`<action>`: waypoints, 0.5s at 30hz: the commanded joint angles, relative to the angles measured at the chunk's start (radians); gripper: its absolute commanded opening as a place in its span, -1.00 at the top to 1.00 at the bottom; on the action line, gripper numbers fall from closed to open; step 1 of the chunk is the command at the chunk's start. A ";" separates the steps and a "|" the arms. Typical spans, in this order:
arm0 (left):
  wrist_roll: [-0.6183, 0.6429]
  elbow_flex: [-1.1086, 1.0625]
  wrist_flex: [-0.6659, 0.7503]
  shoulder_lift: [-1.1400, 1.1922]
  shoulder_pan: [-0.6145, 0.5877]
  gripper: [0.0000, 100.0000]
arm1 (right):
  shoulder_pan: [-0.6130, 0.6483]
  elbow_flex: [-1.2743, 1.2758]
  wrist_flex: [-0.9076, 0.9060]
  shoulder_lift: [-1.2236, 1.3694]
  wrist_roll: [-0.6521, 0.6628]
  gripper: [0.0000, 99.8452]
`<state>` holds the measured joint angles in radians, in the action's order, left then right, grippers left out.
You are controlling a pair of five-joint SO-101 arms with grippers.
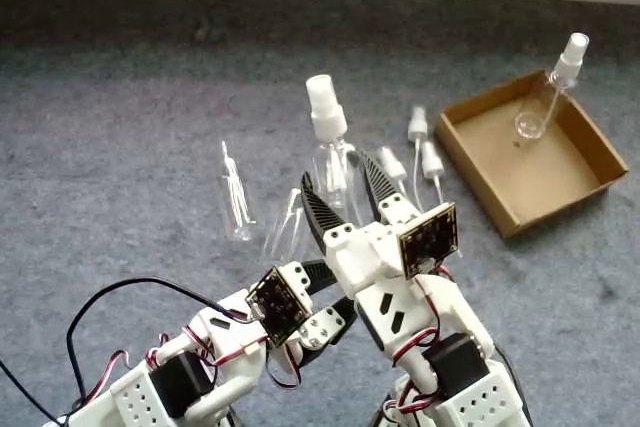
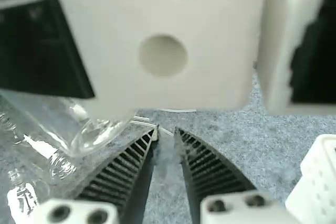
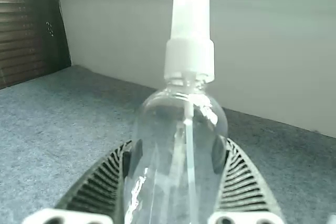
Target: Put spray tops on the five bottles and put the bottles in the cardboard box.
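This looks like a small robotics test bench set up in an ordinary room, perhaps a home or office. Two white plastic arms (image 1: 400, 297) with bare red and black wires (image 1: 425, 342) and a loose black cable (image 1: 110, 297) sit on a table (image 1: 120, 117) covered in grey, felt-like cloth, with several bottles (image 1: 332, 169) and a box (image 1: 530, 172) laid out on it. Behind the table stand a plain pale wall (image 3: 278, 45) and what look like dark slatted blinds (image 3: 21, 30).

Grey carpeted surface (image 1: 120, 97), pale plain wall (image 3: 273, 51) behind it, dark slatted blinds (image 3: 26, 30) beside the wall.
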<state>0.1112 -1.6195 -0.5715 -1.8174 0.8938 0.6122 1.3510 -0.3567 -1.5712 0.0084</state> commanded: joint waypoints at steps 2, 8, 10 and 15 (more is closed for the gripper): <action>0.009 0.127 -0.064 -0.013 0.012 0.99 | 0.005 -0.016 0.002 -0.015 0.008 0.83; 0.009 0.203 -0.169 -0.013 0.007 0.99 | 0.005 -0.016 0.002 -0.015 0.008 0.83; 0.009 0.202 -0.167 -0.013 -0.004 0.99 | 0.005 -0.016 0.002 -0.015 0.006 0.83; 0.009 0.200 -0.164 -0.013 -0.101 0.99 | 0.005 -0.021 0.002 -0.015 0.006 0.83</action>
<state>0.1112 -1.4737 -0.7357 -1.8174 0.8554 0.6107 1.3510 -0.3567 -1.5712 0.0100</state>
